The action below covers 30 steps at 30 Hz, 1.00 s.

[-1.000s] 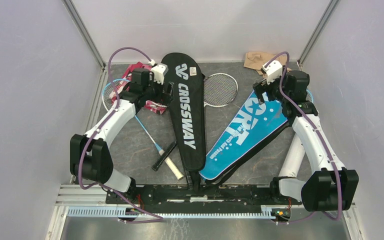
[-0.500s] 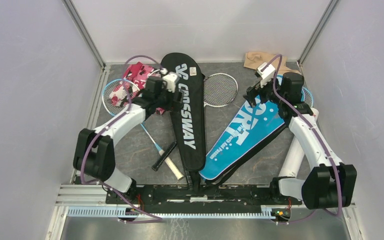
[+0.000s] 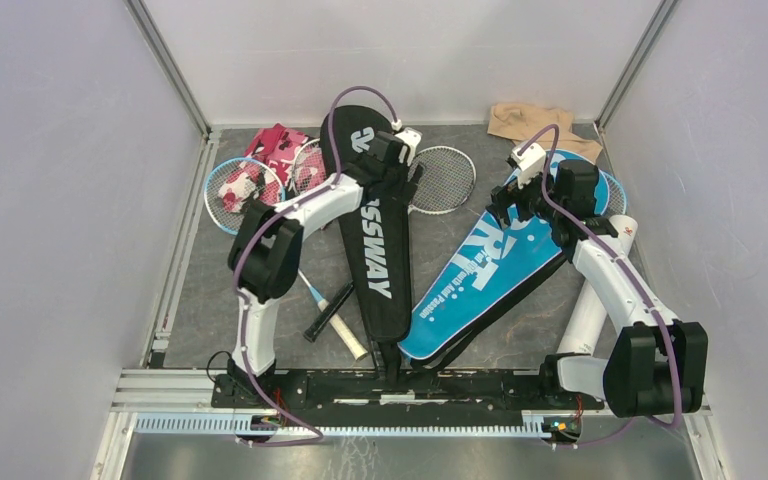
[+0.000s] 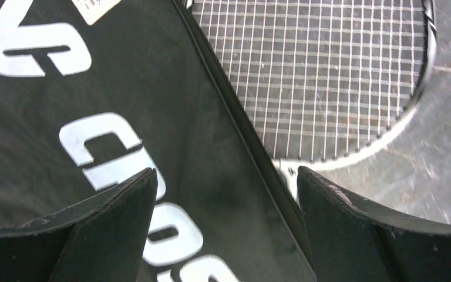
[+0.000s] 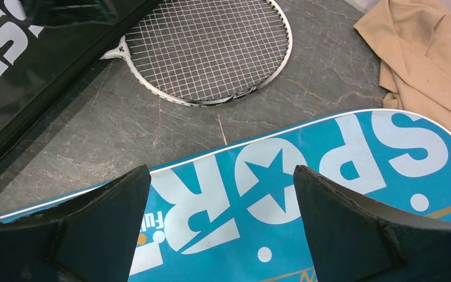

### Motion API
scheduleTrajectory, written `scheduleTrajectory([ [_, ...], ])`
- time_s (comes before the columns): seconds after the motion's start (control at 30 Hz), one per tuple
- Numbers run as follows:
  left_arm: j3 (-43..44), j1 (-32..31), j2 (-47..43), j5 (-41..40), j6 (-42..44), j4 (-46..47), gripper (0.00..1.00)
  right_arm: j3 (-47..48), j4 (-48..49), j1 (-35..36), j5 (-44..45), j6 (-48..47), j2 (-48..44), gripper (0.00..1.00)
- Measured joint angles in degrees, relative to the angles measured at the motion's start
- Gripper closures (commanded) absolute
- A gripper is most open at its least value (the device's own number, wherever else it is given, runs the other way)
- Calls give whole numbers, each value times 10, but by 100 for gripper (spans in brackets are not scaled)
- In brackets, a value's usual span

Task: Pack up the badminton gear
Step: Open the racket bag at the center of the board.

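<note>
Your left gripper (image 4: pixel 226 176) hangs spread and empty over the right edge of the black CROSSWAY cover (image 4: pixel 94 117). The white-framed racket (image 4: pixel 323 82) head lies right against that edge. Your right gripper (image 5: pixel 220 176), fingers wide apart and holding nothing, hovers above the blue SPORT cover (image 5: pixel 329 194), which lies right of centre on the table (image 5: pixel 329 64).

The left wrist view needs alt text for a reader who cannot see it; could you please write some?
The left pincer, open, hangs over the right edge of the black CROSSWAY cover, holding nothing. To the right of the cover lies a white-framed racket head on the grey table, its left rim hidden by the cover's edge.
</note>
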Motion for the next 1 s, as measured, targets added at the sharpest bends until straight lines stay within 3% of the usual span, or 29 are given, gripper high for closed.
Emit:
scheduleTrajectory([
  [0.2, 102, -9, 97, -43, -4, -15, 10, 0, 1, -4, 5, 0, 0, 2],
  [0.4, 163, -14, 163, -97, -3, -28, 24, 0, 1, -10, 5, 0, 0, 2],
  [0.73, 164, -14, 171, -122, 2, -30, 64, 0, -1, -12, -1, 0, 15, 2],
  [0.9, 160, -11, 166, -114, -2, -32, 96, 0, -5, -13, -4, 0, 23, 2],
  [1.0, 154, 3, 148, -82, -15, -43, 98, 0, -9, -13, -5, 0, 28, 2],
])
